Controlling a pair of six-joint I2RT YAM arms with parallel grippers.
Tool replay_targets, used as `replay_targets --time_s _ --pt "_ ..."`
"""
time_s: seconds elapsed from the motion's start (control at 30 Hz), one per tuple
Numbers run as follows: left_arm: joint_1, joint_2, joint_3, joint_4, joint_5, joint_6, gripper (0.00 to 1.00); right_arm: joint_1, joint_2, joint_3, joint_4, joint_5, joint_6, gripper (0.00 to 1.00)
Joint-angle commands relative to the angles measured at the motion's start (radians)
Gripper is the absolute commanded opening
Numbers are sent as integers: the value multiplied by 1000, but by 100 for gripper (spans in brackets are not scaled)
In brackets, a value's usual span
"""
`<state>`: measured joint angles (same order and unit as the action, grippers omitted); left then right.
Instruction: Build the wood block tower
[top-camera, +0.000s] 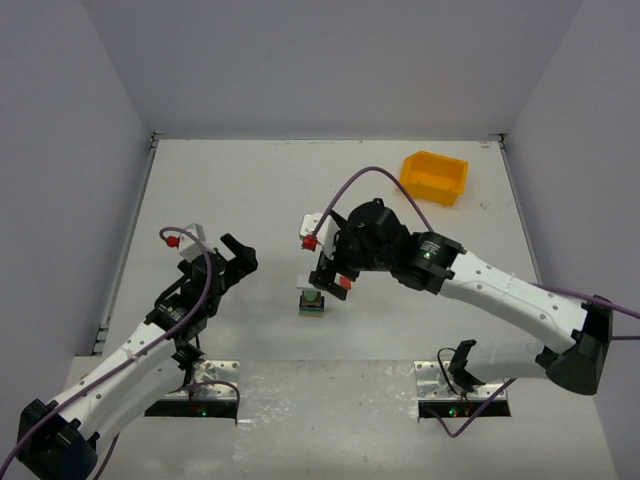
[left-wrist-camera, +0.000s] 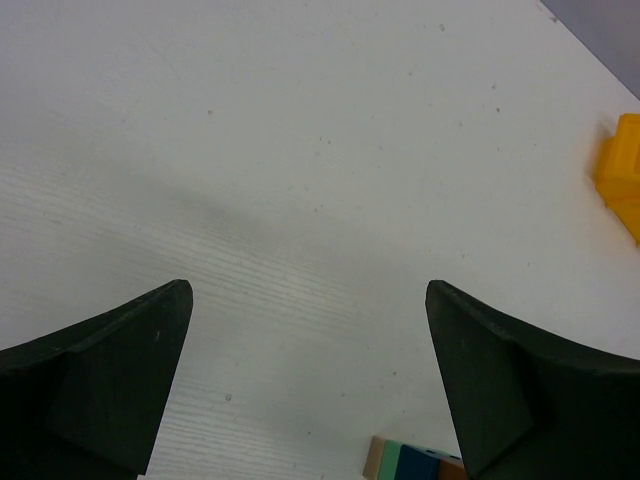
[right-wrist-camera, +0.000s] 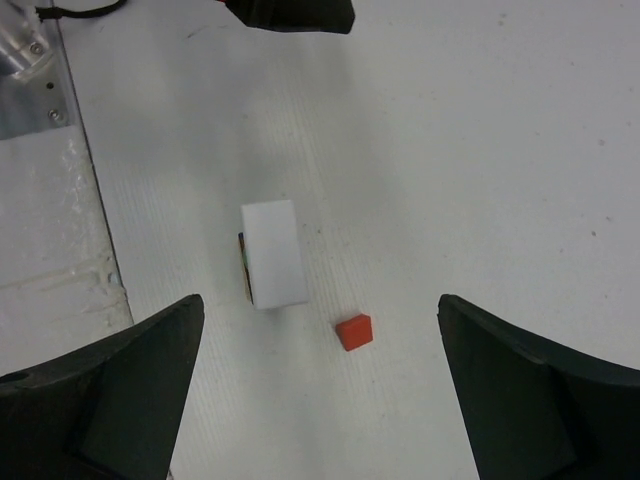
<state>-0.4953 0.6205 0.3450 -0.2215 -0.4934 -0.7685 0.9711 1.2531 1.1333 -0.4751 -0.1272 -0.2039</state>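
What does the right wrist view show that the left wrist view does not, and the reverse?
Only the right wrist: a small red block beside the wood block tower, apart from it. Only the left wrist: the yellow bin at the right edge. Both: the tower, from above in one, cut by the bottom edge in the other, and the white table.

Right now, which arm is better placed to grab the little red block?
Right, probably: the right tool hangs open above the red block and tower; the left tool stands farther off.
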Motion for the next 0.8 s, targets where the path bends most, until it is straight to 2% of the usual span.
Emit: replay_targets --time_s 0.0,0.17,0.33,0.43,0.67,0.77 --pt "11 -28 0 19 -6 -17 100 -8 -111 -88 92 224 158 99" --pt "11 -33 -1 14 -10 -23 100 -80 -190 -156 96 374 347 99" --pt "11 -25 -1 16 -10 -25 100 -290 -214 -280 85 337 532 99" --pt "11 -17 0 14 -13 -29 100 -324 -151 -303 76 314 569 99" --pt "11 -13 5 1 -23 -35 100 -325 47 -244 86 299 643 99" --pt "12 -16 4 0 -29 -38 100 -325 123 -247 138 204 664 96"
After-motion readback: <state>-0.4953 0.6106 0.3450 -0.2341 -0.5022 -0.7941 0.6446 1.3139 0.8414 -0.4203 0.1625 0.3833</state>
